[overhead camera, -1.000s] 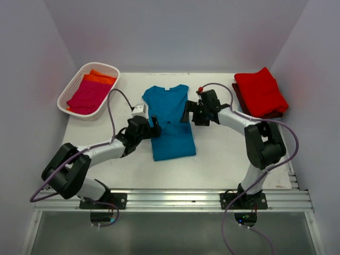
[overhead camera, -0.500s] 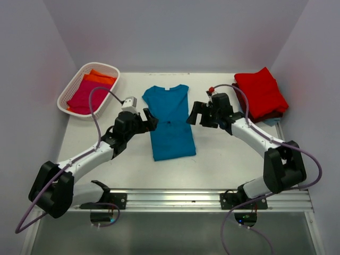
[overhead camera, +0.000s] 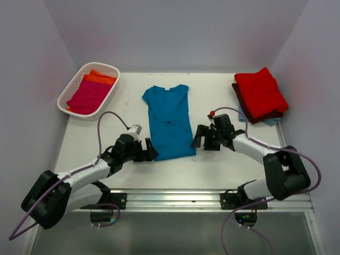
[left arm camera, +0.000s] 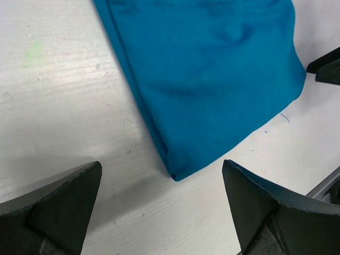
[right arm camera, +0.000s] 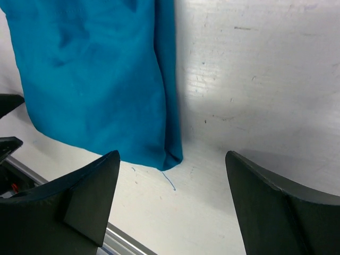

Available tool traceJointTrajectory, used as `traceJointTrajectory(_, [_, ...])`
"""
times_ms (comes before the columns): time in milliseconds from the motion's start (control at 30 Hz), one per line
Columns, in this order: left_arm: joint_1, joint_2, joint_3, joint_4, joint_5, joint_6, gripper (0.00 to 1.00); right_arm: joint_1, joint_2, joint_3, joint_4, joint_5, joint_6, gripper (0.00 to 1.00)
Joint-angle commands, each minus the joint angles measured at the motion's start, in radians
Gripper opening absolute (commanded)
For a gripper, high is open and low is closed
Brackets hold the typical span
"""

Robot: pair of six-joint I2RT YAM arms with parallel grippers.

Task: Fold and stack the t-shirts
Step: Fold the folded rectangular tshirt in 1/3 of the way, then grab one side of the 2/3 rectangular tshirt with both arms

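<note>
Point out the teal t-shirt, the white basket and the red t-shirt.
teal t-shirt (overhead camera: 169,125): top external view, middle of the cloth.
white basket (overhead camera: 68,89): top external view, left lattice wall.
red t-shirt (overhead camera: 260,91): top external view, middle of its top face.

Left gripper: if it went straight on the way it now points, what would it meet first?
Likely the hem corner of the teal t-shirt, straight ahead of the open left gripper; depth is unclear.
</note>
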Motion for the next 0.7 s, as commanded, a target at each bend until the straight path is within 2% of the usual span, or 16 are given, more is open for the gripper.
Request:
traceJointTrajectory(0, [-0.004,-0.020,-0.040,0.065,0.046,-0.023,1.00,0.002,-0.002,-0.040,0.108,-0.070,0.037,0.84])
traceJointTrajectory(267, [-0.004,0.120,-0.108,0.249,0.090,-0.064,1.00,0.002,0.111,-0.097,0.260,-0.143,0.100,0.73])
traceJointTrajectory(367, [-0.004,0.180,-0.106,0.304,0.106,-0.074,1.00,0.004,0.151,-0.109,0.300,-0.162,0.114,0.63])
traceJointTrajectory(400, [-0.006,0.192,-0.103,0.312,0.110,-0.078,1.00,0.002,0.156,-0.112,0.306,-0.168,0.117,0.56])
traceJointTrajectory(533, [-0.009,0.212,-0.092,0.304,0.133,-0.083,0.95,0.011,0.139,-0.129,0.296,-0.169,0.126,0.45])
traceJointTrajectory(667, [-0.021,0.200,-0.091,0.272,0.147,-0.098,0.92,0.048,0.086,-0.143,0.243,-0.153,0.122,0.44])
